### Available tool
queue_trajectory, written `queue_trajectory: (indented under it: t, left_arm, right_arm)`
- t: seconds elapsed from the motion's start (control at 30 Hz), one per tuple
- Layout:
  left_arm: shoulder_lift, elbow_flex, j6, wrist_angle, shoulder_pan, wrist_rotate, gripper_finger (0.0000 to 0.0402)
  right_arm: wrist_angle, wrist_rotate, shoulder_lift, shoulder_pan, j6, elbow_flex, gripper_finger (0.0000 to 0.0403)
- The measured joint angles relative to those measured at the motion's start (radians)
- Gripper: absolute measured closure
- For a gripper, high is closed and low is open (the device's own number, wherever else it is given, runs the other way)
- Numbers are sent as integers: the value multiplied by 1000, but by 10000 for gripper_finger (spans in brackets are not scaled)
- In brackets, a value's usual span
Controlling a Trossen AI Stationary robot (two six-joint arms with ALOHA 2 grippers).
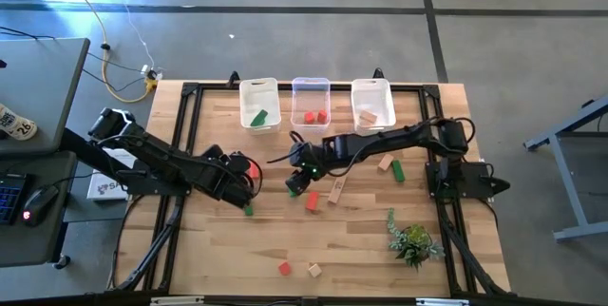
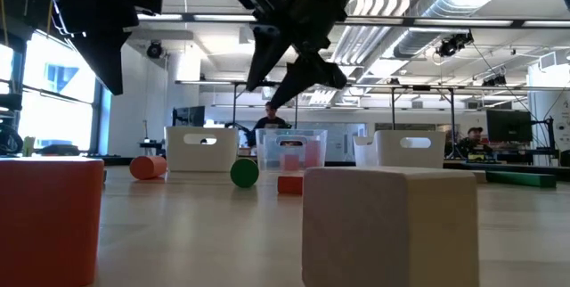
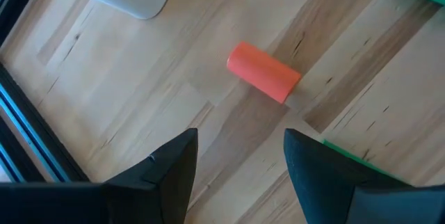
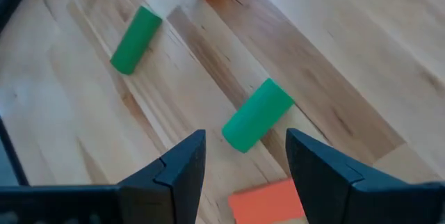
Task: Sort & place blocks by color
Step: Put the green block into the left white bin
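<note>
Wooden blocks lie scattered on the table. My right gripper (image 1: 298, 182) (image 4: 245, 138) hangs open above a green cylinder (image 4: 257, 115) lying on its side, with a red block (image 4: 268, 203) just beside it and a second green cylinder (image 4: 135, 40) farther off. My left gripper (image 1: 249, 179) (image 3: 240, 135) is open over bare wood, a short way from a red cylinder (image 3: 263, 71) lying on its side. Three white bins stand along the far edge: the left bin (image 1: 258, 88) holds a green block, the middle bin (image 1: 311, 84) red ones, the right bin (image 1: 372, 85) a tan one.
A tan bar (image 1: 335, 190), a tan block (image 1: 385, 162) and a green block (image 1: 398, 170) lie right of centre. A red block (image 1: 284, 268) and a tan block (image 1: 314, 270) sit near the front edge. A small leafy plant (image 1: 413, 242) stands at the front right.
</note>
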Motion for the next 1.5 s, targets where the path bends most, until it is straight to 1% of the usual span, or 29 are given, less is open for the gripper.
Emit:
queue_trajectory:
  t: [0.33, 0.57, 1.5]
  left_arm:
    - [0, 0, -3, 5, 0, -21, 202]
    - [0, 0, -4, 6, 0, -26, 202]
    - [0, 0, 0, 36, 0, -55, 202]
  right_arm:
    - [23, 4, 55, 12, 133, 0, 217]
    - [81, 83, 68, 29, 187, 0, 217]
    - [133, 74, 205, 33, 270, 0, 217]
